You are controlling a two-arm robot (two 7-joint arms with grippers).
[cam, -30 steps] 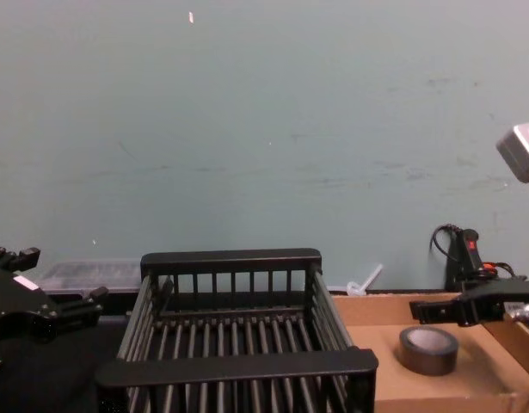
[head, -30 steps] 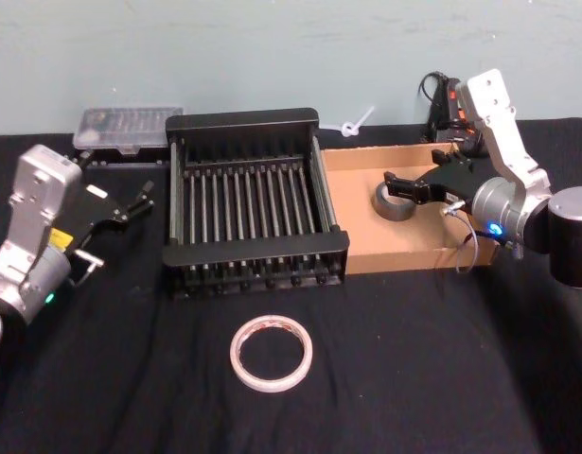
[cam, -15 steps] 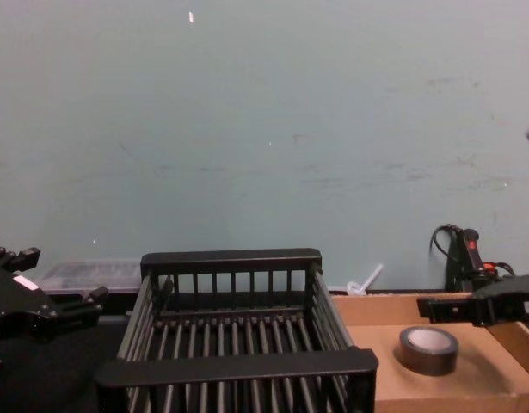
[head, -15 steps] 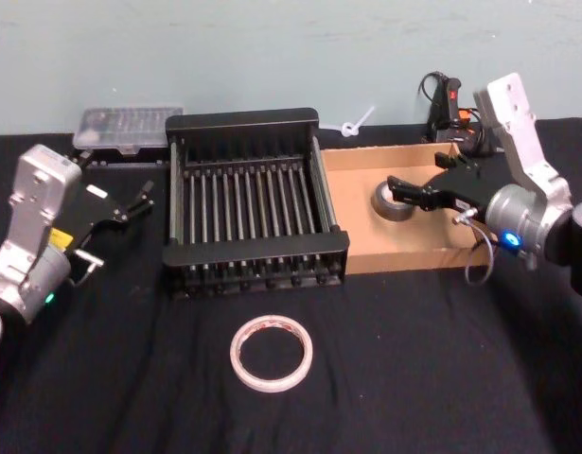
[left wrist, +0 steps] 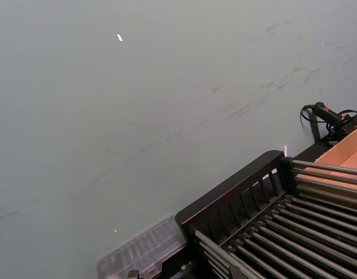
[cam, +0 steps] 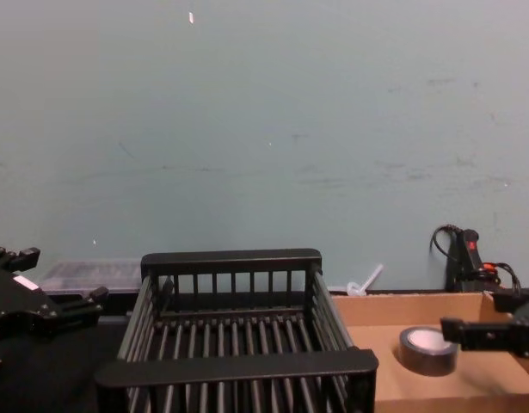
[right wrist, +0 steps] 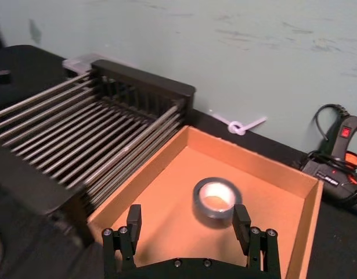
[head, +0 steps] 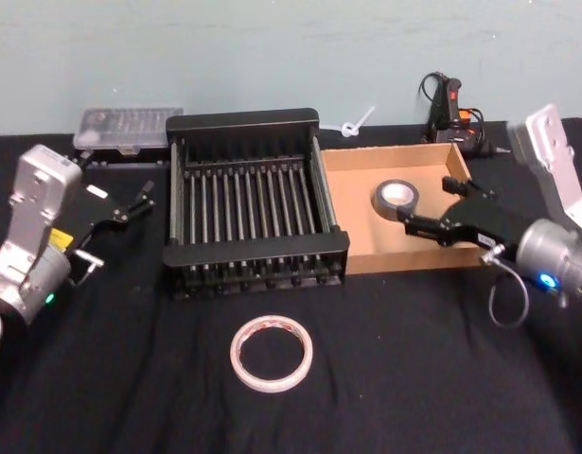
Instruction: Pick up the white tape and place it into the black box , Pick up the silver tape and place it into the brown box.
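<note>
Landmark: the black box (head: 255, 218), centre of the black-draped tabletop (head: 414, 378).

Left of the black box — the left end effector (head: 130, 210) hangs off the crate's left wall, apart from it, fingers spread and nothing between them. The chest view shows it (cam: 49, 314) level with the crate's rim. Behind it, off the crate's far left corner, a clear plastic case (head: 127, 128) lies against the wall.

The black box itself: slatted bar floor, thick rims, nothing inside. In the left wrist view its far wall and bars (left wrist: 248, 200) run across the lower part of the picture.

In front of the black box, well apart from its near rim, the white tape (head: 271, 353) lies flat on the cloth, red marks along its edge.

Right of the black box, touching its right wall, sits the brown box (head: 361, 241). The silver tape (head: 396, 199) rests flat on the cardboard floor, toward the far half, pale core facing up. From the right wrist view the roll (right wrist: 217, 198) lies alone on the floor, clear of all four walls.

The right end effector (head: 440, 210) hovers over the near right part of the brown box — fingers (right wrist: 133, 221) parted wide, released, gripping nothing, the roll beyond their tips.

Behind the brown box's far right corner: a black tool with a red switch (head: 449, 106); behind the box's far left corner: a white zip tie (head: 357, 123).
</note>
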